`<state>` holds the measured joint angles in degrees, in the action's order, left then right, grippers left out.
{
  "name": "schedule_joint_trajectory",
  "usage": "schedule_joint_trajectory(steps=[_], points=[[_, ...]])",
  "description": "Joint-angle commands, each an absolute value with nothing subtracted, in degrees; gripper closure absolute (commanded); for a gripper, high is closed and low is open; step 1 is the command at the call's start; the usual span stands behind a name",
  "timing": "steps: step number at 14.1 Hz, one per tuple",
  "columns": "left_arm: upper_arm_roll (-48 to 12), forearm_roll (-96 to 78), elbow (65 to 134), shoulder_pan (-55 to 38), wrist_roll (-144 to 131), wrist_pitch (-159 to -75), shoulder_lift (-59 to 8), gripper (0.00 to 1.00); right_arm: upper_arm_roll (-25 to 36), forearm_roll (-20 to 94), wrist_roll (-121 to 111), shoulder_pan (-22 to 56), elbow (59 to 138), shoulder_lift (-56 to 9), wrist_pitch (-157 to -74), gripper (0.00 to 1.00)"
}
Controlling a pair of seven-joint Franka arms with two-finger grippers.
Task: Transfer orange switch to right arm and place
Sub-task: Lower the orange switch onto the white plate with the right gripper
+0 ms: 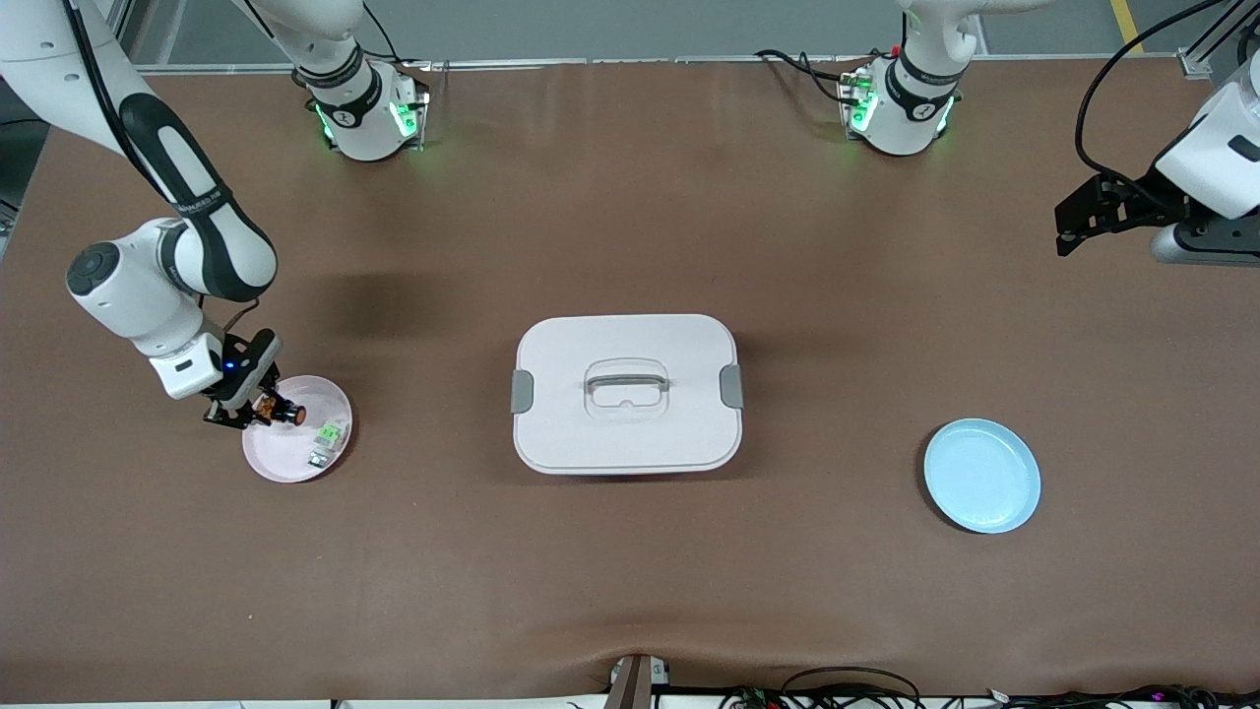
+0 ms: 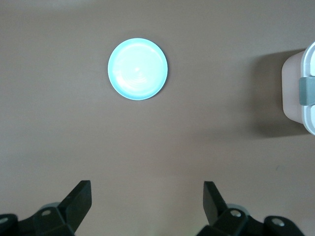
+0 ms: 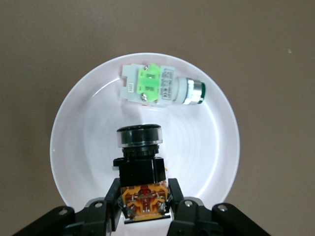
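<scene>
The orange switch (image 1: 279, 410) has a black body and an orange end. It is held in my right gripper (image 1: 242, 413), whose fingers are shut on its orange end, low over the edge of the pink plate (image 1: 274, 463). In the right wrist view the switch (image 3: 140, 172) sits between the fingers of the right gripper (image 3: 143, 191), over the plate (image 3: 74, 128). I cannot tell whether it touches the plate. My left gripper (image 1: 1069, 232) is open and empty, up over the left arm's end of the table. Its fingers stand wide apart in the left wrist view (image 2: 146, 196).
A small green-and-white part (image 1: 332, 431) lies on the pink plate and also shows in the right wrist view (image 3: 160, 87). A white lidded box (image 1: 626, 394) with a handle stands mid-table. A light blue plate (image 1: 981, 476) lies toward the left arm's end and shows in the left wrist view (image 2: 138, 69).
</scene>
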<state>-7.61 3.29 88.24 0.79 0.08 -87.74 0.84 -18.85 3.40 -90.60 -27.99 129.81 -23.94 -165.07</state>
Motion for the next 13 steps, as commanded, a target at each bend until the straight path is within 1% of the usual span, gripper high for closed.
schedule_joint_trajectory(steps=[1, 13], points=[[-7.56, 2.99, 88.07, 1.05, 1.23, -86.84, 1.32, 0.00, -19.34, 3.25, -94.12, -28.65, 129.64, -26.09, -166.03, 1.00], [-7.47, 2.99, 87.98, 1.14, 1.23, -85.87, 1.41, 0.00, -19.51, 3.69, -94.04, -28.65, 128.58, -28.65, -166.11, 1.00]])
